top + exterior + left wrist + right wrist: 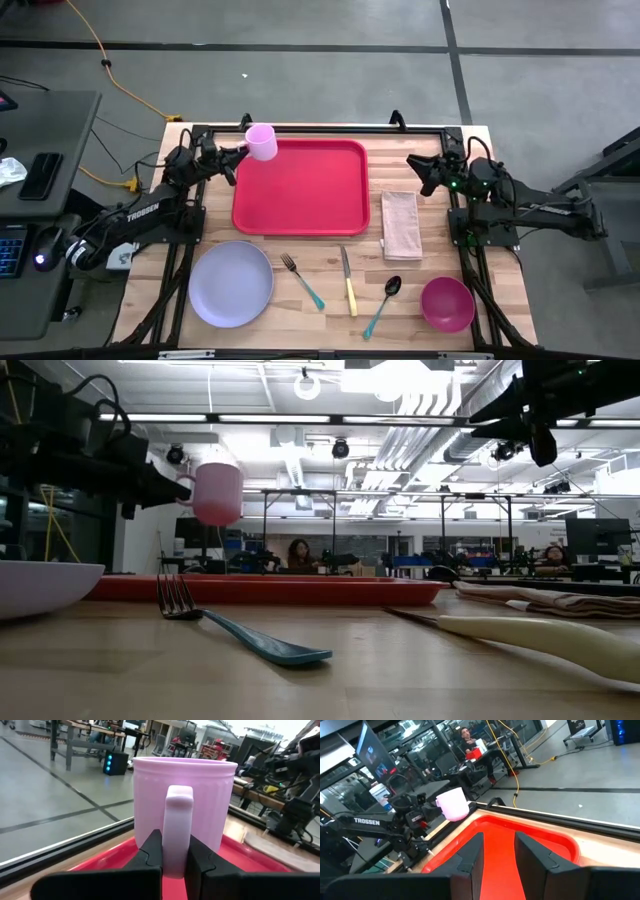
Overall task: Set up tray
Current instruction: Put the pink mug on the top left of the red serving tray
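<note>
Placing: looks like the mug step of setting up the tray, with the rest of the tableware not yet loaded
Left gripper (174, 862): jaws pinching the handle of the pink mug (261, 141) from both sides, so it's a solid grip on the handle and not the body
Mug: upright, open end up, and the low view shows it hanging in the air above the tray, not touching it
Tray (330, 205): the red one, sitting flat at the far middle of the table; the mug is over its far left corner, right about at the rim
Right gripper (496, 857): parked off the tray's right side near the far right of the table, jaws spread with nothing between them, pointing across the tray toward the other arm
Still waiting on the table: lavender plate (231, 284) near left, fork (301, 281), knife (348, 282) and spoon (382, 304) along the near edge, magenta bowl (447, 303) near right, folded napkin (402, 224) just beside the tray's right edge
Next move, my guess: bring the mug a touch inward so the base clears the rim, lower it straight down until it sits flat, then spread the jaws and back off along the handle
Heads up: if it comes down on the rim it'll probably sit tilted or tip
</note>
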Robot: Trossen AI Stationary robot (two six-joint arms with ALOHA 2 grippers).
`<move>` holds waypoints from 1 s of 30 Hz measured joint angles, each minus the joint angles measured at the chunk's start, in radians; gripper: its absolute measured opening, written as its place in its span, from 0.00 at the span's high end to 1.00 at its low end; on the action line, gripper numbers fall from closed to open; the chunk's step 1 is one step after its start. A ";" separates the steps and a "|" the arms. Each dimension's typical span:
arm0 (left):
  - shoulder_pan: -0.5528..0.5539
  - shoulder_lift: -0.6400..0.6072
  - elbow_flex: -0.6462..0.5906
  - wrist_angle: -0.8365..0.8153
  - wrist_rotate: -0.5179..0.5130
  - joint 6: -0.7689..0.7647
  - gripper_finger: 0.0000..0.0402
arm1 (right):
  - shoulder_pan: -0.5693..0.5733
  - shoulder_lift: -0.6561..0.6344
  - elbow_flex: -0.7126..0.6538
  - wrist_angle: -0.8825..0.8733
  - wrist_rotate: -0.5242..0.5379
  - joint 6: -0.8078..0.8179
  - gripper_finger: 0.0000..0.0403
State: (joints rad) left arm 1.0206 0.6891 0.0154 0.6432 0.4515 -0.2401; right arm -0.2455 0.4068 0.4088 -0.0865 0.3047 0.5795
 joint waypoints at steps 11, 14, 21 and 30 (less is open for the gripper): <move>0.000 0.002 -0.001 -0.078 -0.180 0.082 0.85 | 0.000 0.000 0.000 0.024 -0.001 -0.003 0.78; 0.000 0.002 -0.001 -0.097 -0.211 0.093 0.85 | 0.000 0.000 0.000 0.024 0.000 -0.005 0.78; 0.000 0.003 -0.002 -0.124 -0.279 0.103 0.85 | 0.000 0.000 0.000 0.025 -0.001 -0.009 0.78; -0.031 0.039 -0.003 -0.056 -0.317 0.051 0.85 | 0.000 0.000 0.001 0.025 -0.001 -0.011 0.78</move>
State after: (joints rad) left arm 0.9898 0.7277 0.0128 0.5867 0.1340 -0.1890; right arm -0.2455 0.4072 0.4095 -0.0616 0.3042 0.5686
